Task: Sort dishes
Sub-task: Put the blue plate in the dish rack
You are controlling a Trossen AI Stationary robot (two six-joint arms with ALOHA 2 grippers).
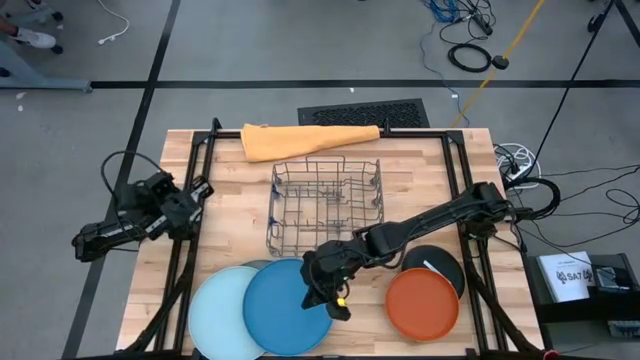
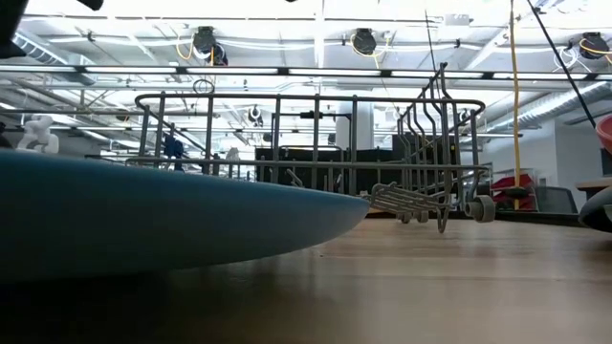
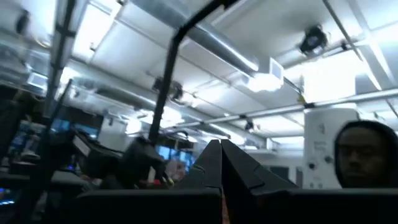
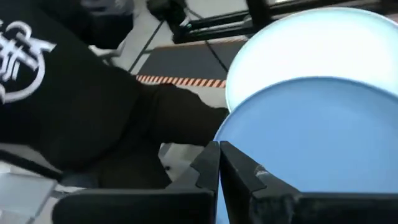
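The wire dish rack [image 1: 328, 203] stands mid-table with no plate in it. At the table's near edge, the light blue plate [image 1: 220, 315] lies under the blue plate [image 1: 285, 305]; the orange plate [image 1: 422, 303] overlaps the black plate [image 1: 440, 265]. Right gripper [image 1: 338, 305], fingers together, is over the blue plate's rim. Left gripper [image 1: 203, 188], fingers together, waits at the left edge.

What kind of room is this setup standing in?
Probably a workshop or lab hall, not a kitchen. A wooden table holds a wire rack and plates, loose cables trail over a grey floor, and the low view shows bare ceiling pipes with strip lights.
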